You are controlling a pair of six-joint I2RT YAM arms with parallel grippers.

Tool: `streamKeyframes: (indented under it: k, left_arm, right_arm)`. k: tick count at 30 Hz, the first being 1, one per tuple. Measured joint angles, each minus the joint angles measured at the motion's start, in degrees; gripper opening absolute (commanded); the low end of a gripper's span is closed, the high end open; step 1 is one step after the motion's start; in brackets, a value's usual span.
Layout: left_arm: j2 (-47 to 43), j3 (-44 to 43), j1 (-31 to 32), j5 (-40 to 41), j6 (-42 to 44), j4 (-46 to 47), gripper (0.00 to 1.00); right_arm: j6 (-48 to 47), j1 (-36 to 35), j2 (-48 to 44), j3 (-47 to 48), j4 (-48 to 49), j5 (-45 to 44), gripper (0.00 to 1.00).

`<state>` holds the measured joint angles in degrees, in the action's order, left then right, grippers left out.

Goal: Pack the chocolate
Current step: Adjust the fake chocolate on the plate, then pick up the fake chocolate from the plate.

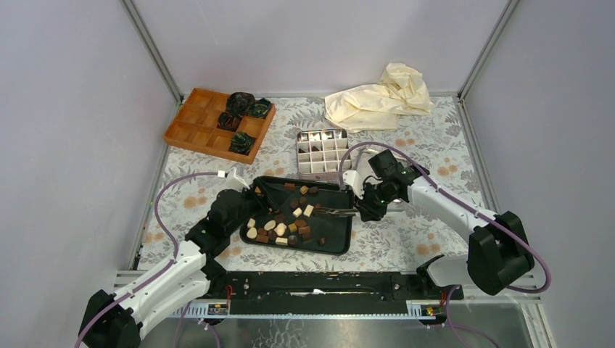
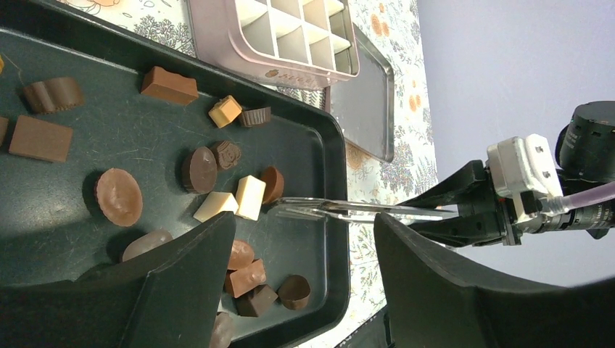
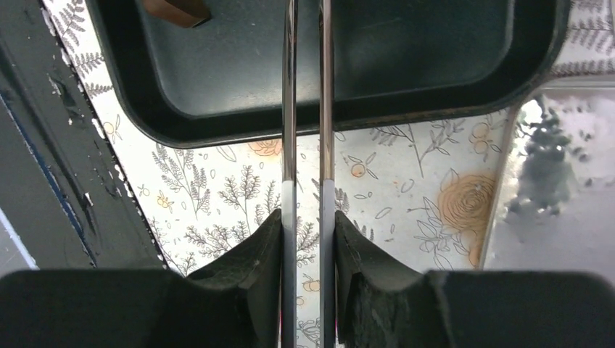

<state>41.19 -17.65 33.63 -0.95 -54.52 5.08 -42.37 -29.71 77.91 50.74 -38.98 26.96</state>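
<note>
The chocolate (image 1: 279, 228) lies as many small dark, light brown and cream pieces in a black tray (image 1: 332, 226). My right gripper (image 1: 368, 209) is shut on metal tongs (image 1: 333, 212), both blades pinched between its fingers (image 3: 265, 246). The tongs (image 2: 348, 210) reach over the tray's right rim. Their tips sit slightly apart beside a cream block (image 2: 250, 196) and a round brown piece (image 2: 273, 184), with nothing between them. My left gripper (image 1: 246, 196) hangs open over the tray's left part, its fingers (image 2: 181, 275) wide apart above several brown pieces (image 2: 246, 279).
A white gridded box (image 1: 323, 151) stands just behind the tray beside a flat metal lid (image 2: 370, 94). A wooden divided tray (image 1: 196, 127) holding crumpled dark paper cups (image 1: 243, 105) sits at the back left. A cream cloth bag (image 1: 381, 98) lies at the back right.
</note>
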Motion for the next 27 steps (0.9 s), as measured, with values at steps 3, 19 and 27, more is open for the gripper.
streamKeyframes:
  k: [3,19,27]
  left_arm:
    - [-0.09,0.0,0.0,0.02,0.0,0.0,0.77]
    - [1.09,-0.35,0.0,-0.02,0.07,0.04,0.77]
    - [3.3,-1.18,0.0,-0.46,0.09,0.11,0.77]
  right_arm:
    - [0.81,1.29,-1.09,0.0,0.31,-1.09,0.21]
    - [2.78,11.63,-6.95,0.0,-0.55,1.18,0.4]
    - [2.67,11.78,-2.21,2.58,-1.49,1.66,0.48]
